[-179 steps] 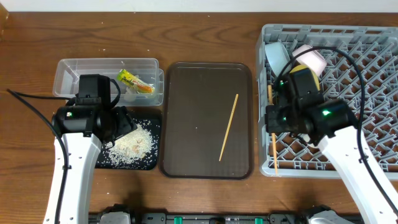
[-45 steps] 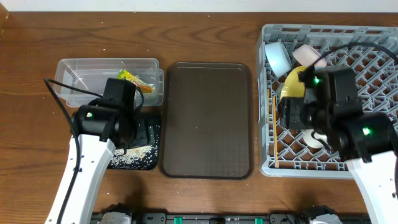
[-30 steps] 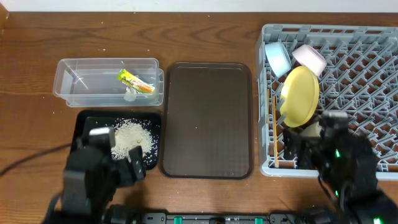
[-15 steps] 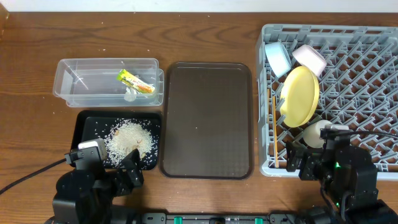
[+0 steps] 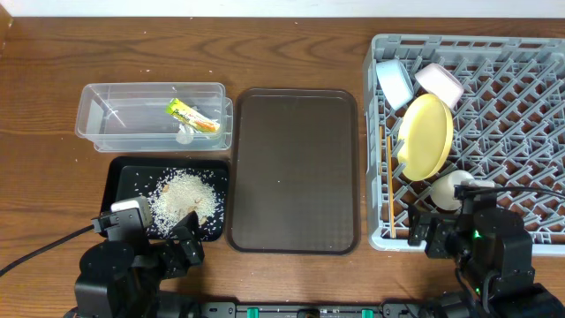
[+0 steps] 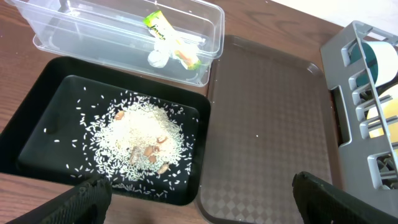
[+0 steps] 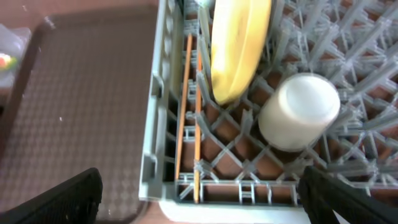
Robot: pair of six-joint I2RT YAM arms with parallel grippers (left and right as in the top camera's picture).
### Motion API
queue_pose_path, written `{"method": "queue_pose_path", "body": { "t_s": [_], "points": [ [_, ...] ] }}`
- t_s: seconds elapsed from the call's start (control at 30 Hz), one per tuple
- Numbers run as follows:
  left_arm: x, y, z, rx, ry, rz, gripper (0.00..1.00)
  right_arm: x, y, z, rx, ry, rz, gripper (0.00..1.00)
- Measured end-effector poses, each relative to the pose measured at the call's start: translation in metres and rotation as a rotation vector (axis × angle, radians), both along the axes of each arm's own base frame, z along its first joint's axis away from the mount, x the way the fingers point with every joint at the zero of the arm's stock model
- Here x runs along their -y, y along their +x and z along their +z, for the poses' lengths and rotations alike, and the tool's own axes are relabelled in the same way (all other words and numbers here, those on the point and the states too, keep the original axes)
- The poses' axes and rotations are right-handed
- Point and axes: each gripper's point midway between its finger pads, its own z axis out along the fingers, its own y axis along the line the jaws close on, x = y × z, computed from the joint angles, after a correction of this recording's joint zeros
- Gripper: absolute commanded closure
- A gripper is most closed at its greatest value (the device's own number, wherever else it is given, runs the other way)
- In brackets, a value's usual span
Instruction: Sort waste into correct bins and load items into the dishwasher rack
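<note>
Your snack wrapper (image 5: 192,116) lies in the clear tub (image 5: 115,124) at far left, with the rice (image 5: 183,196) heaped in the black tray (image 5: 119,177) just nearer. On the right, the rack (image 5: 512,106) holds the yellow plate (image 5: 425,136) on edge, the blue bowl (image 5: 395,81) and white bowl (image 5: 440,84) beyond it, the cup (image 5: 448,189) nearer, and the chopsticks (image 5: 386,181) along its left wall. The brown tray (image 5: 294,168) sits between them on the table (image 5: 265,53). Your left gripper (image 6: 199,199) and right gripper (image 7: 199,193) hang at the near edge, spread wide and holding nothing.

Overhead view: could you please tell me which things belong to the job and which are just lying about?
Job: snack wrapper, rice, clear tub, black tray, yellow plate, blue bowl, white bowl, cup, chopsticks, rack, brown serving tray.
Lying about: nothing.
</note>
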Motion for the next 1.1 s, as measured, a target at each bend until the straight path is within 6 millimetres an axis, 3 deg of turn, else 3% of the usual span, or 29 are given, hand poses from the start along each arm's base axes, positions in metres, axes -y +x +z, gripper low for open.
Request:
{"method": "queue_pose_path", "body": {
  "t_s": [0.23, 0.43, 0.67, 0.87, 1.1],
  "points": [
    [0.000, 0.000, 0.000, 0.000, 0.000, -0.001, 0.04, 0.007, 0.036, 0.030, 0.320, -0.018, 0.002, 0.01],
    [0.001, 0.000, -0.001, -0.003, -0.002, -0.003, 0.04, 0.018, 0.049, 0.021, 0.512, -0.041, -0.012, 0.01],
    [0.001, 0.000, -0.001, -0.004, -0.002, -0.003, 0.04, 0.020, 0.047, 0.021, 0.716, -0.088, 0.002, 0.01],
    [0.001, 0.000, -0.001, -0.004, -0.002, -0.003, 0.04, 0.022, 0.049, 0.012, 0.820, -0.112, -0.007, 0.01],
    [0.001, 0.000, -0.001, -0.004, -0.002, -0.003, 0.04, 0.028, 0.054, -0.037, 0.687, -0.127, -0.029, 0.01]
  ]
}}
